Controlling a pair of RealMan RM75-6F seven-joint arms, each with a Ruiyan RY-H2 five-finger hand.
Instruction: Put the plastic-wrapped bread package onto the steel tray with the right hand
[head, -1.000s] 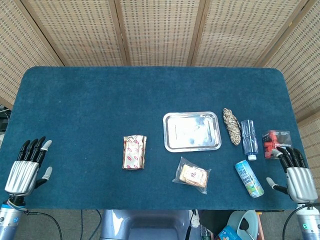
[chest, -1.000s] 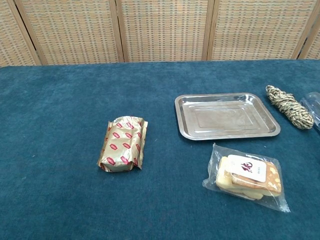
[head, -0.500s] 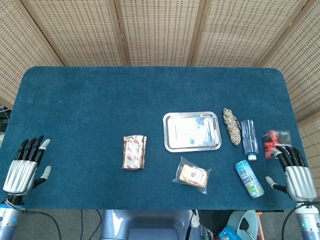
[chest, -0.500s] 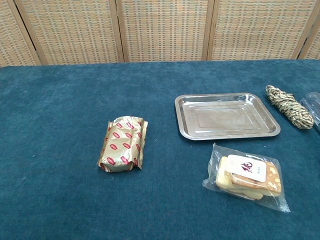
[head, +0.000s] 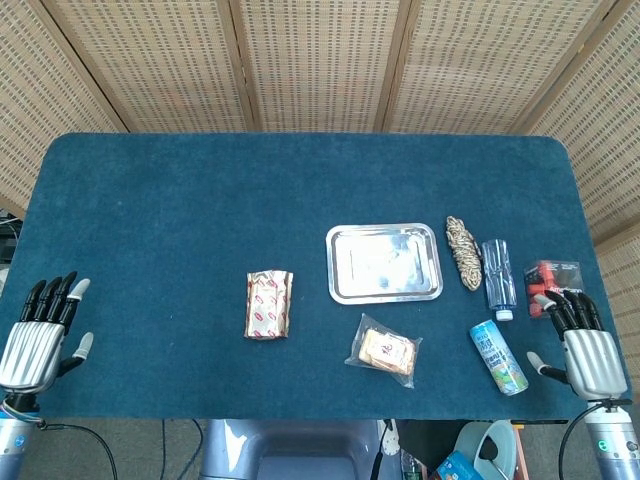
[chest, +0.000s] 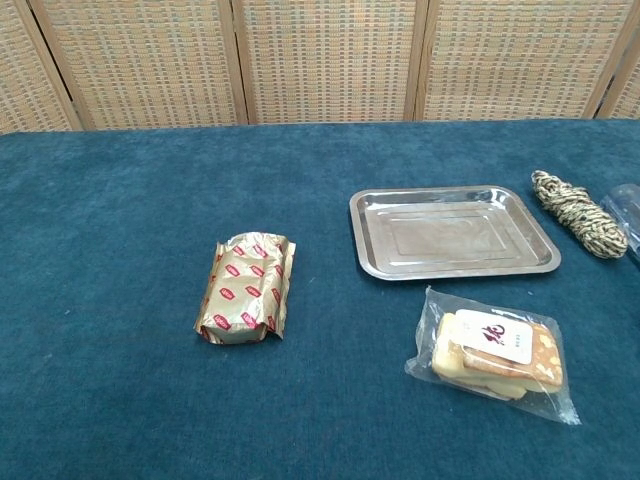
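The clear plastic-wrapped bread package (head: 383, 351) (chest: 495, 354) lies on the blue table just in front of the empty steel tray (head: 384, 262) (chest: 452, 230). My right hand (head: 582, 344) hovers open at the table's front right corner, well to the right of the bread and holding nothing. At the front left corner my left hand (head: 38, 333) is open too, fingers spread. Neither hand shows in the chest view.
A gold foil snack pack (head: 268, 304) (chest: 245, 287) lies left of the tray. To the tray's right are a coiled rope (head: 462, 251) (chest: 578, 212), a clear water bottle (head: 497, 276), a lying can (head: 498, 356) and a red-black packet (head: 551, 280) beside my right hand.
Both hands have barely moved. The objects on the table have not moved.
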